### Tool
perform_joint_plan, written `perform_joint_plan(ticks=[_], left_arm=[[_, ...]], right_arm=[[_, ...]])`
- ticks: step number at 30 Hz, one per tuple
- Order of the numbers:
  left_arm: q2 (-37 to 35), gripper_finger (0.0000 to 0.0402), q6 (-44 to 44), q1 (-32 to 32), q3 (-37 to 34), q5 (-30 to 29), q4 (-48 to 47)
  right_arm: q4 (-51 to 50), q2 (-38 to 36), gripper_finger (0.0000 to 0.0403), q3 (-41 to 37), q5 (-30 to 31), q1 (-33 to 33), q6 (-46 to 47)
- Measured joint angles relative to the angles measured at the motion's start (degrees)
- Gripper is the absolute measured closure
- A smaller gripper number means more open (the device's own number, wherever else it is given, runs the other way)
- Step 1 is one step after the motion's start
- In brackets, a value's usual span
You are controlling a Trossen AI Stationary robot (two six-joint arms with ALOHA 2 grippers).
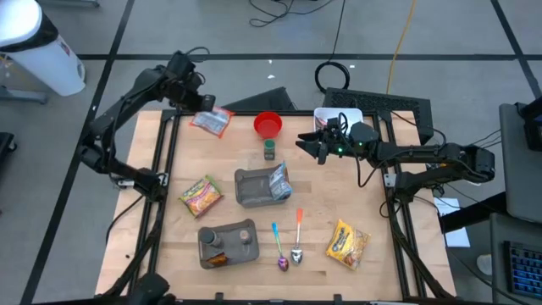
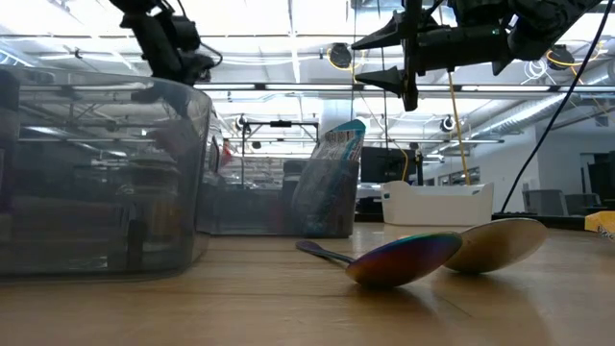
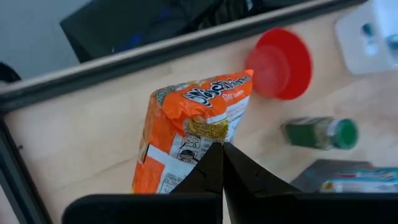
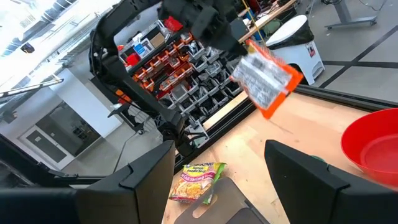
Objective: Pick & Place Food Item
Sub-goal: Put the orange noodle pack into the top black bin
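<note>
One crinkly orange noodle packet (image 3: pixel 196 134) clamped in left end effector (image 3: pixel 221 163); right end effector (image 4: pixel 217 177) apart.

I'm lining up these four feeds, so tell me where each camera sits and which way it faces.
High view: overhead, straight down on the table; both arms show.
Low view: tabletop height, level across two spoons; right hand overhead.
Left wrist view: looks down past the left hand, shut on the orange noodle packet.
Right wrist view: looks across the table between the open right hand's fingers.
Shared: the packet and the red bowl appear in both wrist views.
</note>
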Motion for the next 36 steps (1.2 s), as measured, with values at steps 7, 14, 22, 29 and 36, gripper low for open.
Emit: perform_joint_plan(ticks=[7, 14, 22, 29, 36], left_arm=[[-1.02, 0.0401, -1.19, -2.41, 5.52, 3.48, 0.08], [-1.02, 0.0401, -3.29, -9.22, 11.1, 3.23, 2.4], [-1.01, 0.0401, -8.26, -17.0, 16.17, 2.94, 8.86], [-0.98, 0.0401, -11.62, -21.81, 17.59, 2.85, 14.53], [-0.98, 0.0401, -13.53, -24.07, 17.59, 2.77, 17.58]], right_arm=[[0.02, 0.0, 0.0161, 0.01, 2.91, 0.0, 0.5], [4.55, 2.87, 0.0161, -0.04, 4.32, -0.02, 1.86], [17.11, 11.09, 0.0161, -0.04, 5.87, -1.15, 6.09], [26.04, 17.25, 0.0161, 3.37, 5.56, -2.05, 8.89], [26.05, 22.47, 0.0161, 13.88, -2.82, -2.71, 6.03]])
